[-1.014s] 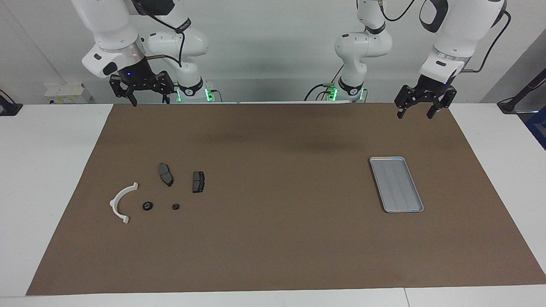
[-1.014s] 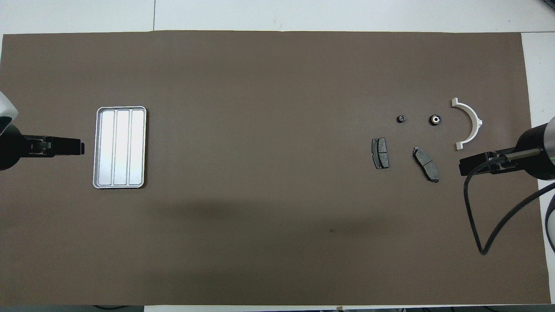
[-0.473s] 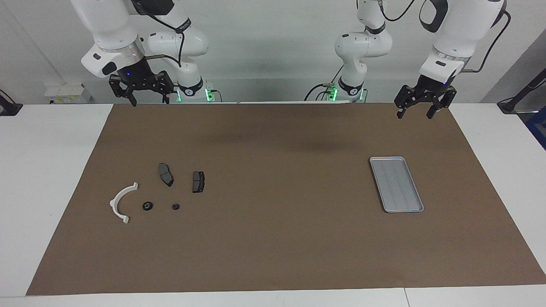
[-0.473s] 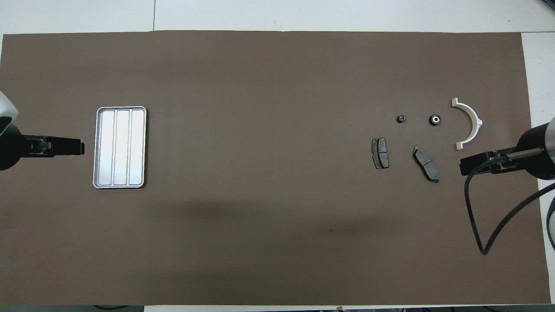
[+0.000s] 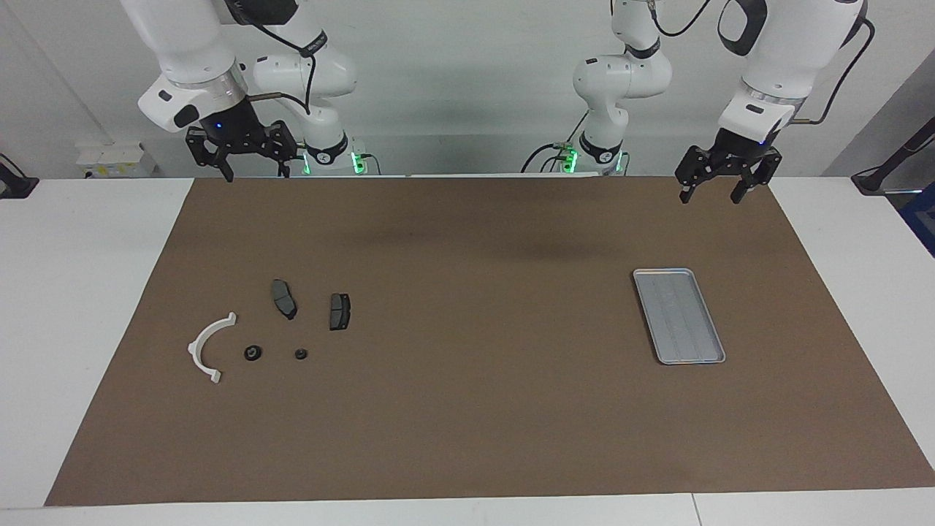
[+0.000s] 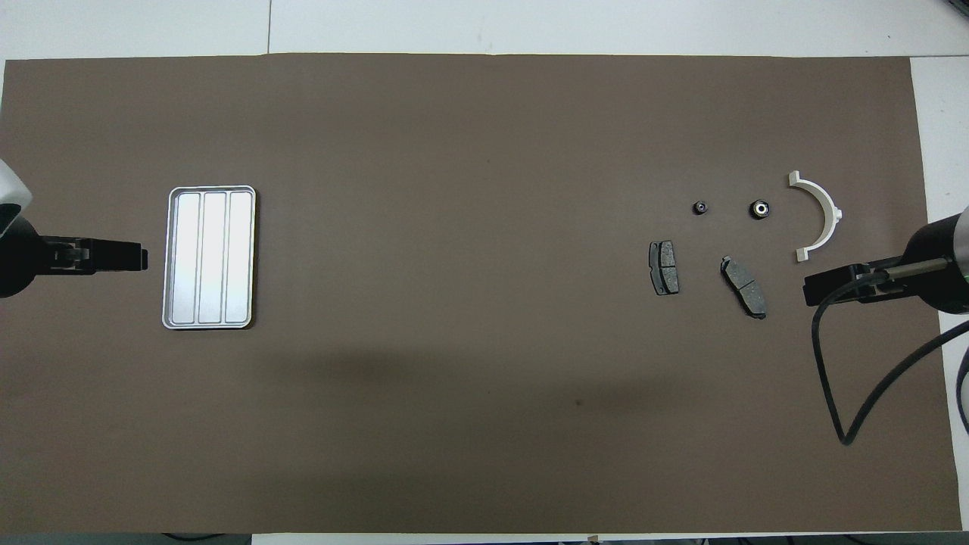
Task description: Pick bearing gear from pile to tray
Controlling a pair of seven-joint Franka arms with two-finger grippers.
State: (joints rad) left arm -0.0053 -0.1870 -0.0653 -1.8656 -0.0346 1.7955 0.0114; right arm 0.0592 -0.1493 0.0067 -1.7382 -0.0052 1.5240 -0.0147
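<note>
Risk: mistaken pick, since the bearing gear (image 5: 253,353) sits at the pile's (image 5: 274,332) six o'clock among lookalike black rounds. Gear small, dark, ring-shaped, tray (image 5: 679,315) well apart. Left gripper (image 5: 712,191) and right gripper (image 5: 257,172): both raised, jaws wide, empty.

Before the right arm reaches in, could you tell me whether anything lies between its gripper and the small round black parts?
Yes: the two brake pads lie on the mat between the raised right gripper and the round parts.
</note>
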